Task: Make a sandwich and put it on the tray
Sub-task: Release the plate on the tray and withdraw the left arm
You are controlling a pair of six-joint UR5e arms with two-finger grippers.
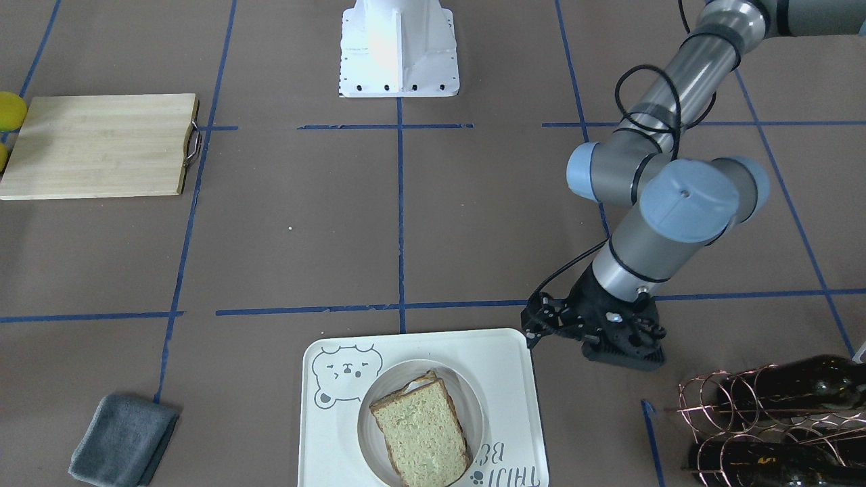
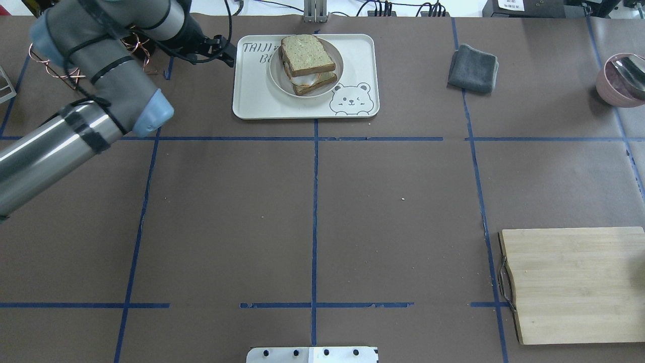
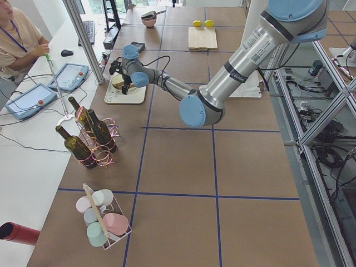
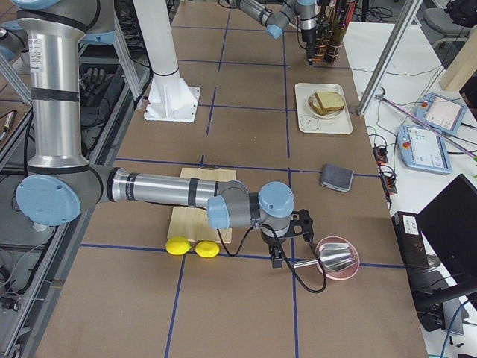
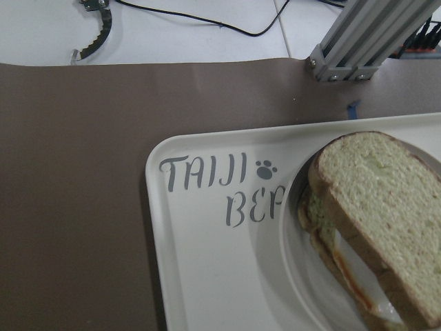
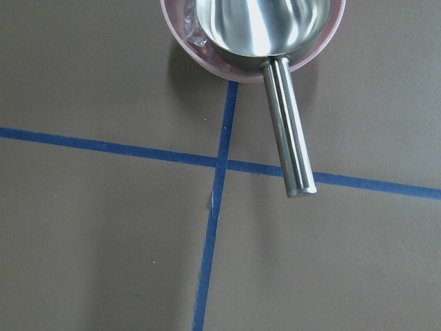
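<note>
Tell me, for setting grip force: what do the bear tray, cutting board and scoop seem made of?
Bear tray: probably plastic or melamine, smooth cream matte surface with printed grey lettering.
Cutting board: light wood, possibly bamboo, visible grain strips.
Scoop: polished metal, mirror-like reflections on handle.

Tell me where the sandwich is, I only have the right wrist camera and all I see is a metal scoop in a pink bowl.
Observer: The sandwich sits on a round white plate on the tray, across the table from the robot's base.
Operator: Is the egg inside?
Observer: Yes, the left wrist view shows egg between the two slices.
Operator: Where's the left gripper?
Observer: The left gripper hangs beside the tray's lettered corner, not over the sandwich.
</note>
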